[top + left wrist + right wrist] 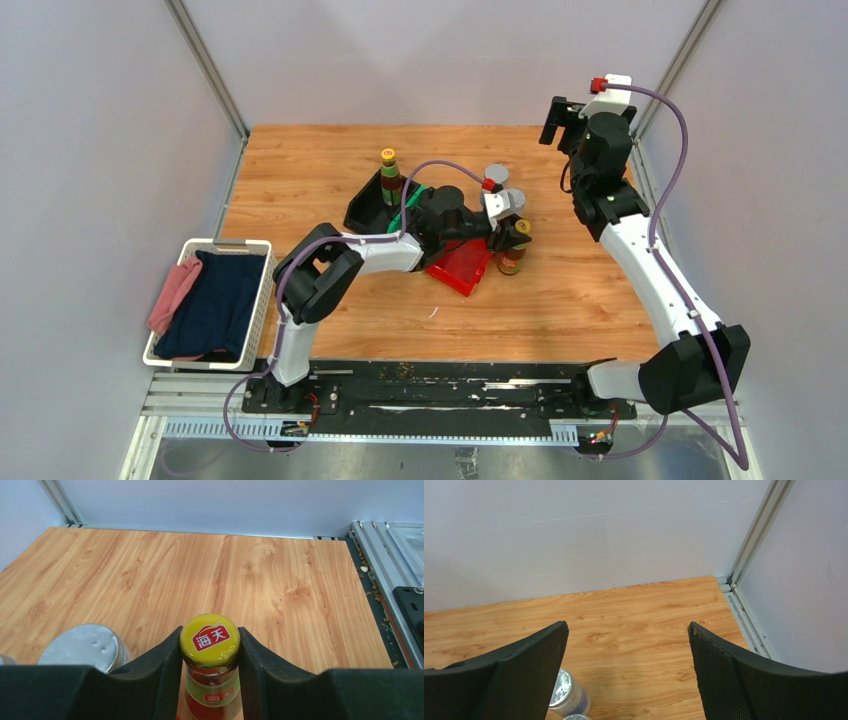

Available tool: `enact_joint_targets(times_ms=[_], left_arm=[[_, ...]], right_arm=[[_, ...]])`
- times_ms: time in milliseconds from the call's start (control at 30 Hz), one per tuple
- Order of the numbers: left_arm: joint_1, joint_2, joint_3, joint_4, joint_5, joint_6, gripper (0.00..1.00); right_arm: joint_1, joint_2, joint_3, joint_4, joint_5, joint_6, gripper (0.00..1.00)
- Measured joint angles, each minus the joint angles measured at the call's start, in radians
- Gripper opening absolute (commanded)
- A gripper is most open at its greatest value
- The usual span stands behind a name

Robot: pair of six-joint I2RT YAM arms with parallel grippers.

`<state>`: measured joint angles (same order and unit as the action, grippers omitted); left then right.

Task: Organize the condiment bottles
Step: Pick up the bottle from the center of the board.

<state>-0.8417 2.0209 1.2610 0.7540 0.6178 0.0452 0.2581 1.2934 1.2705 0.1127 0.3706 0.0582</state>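
1 yellow-capped brown bottle [210,641] tight in the left claw [210,630]; right claw [628,626] wide apart.

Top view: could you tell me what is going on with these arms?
The left gripper is shut on a yellow-capped brown bottle beside the red bin, two silver-lidded shakers close by. A second yellow-capped bottle appears to stand in the black bin. The right gripper hangs open and empty near the far right corner.

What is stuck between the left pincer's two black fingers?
The yellow cap of a brown sauce bottle; both fingers touch it. The left wrist view shows this.
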Motion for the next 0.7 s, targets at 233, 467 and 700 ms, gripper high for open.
enact_joint_targets(times_ms=[233,467,700], left_arm=[[-0.002,0.0,0.0,0.0,0.002,-0.014,0.18],[-0.002,0.002,0.002,0.0,-0.009,-0.031,0.0],[-0.002,0.002,0.002,0.0,-0.039,-0.061,0.0]], right_arm=[[0.0,0.0,0.0,0.0,0.0,0.0,0.93],[0.0,0.0,0.0,0.0,0.0,0.0,0.93],[0.0,0.0,0.0,0.0,0.0,-0.003,0.93]])
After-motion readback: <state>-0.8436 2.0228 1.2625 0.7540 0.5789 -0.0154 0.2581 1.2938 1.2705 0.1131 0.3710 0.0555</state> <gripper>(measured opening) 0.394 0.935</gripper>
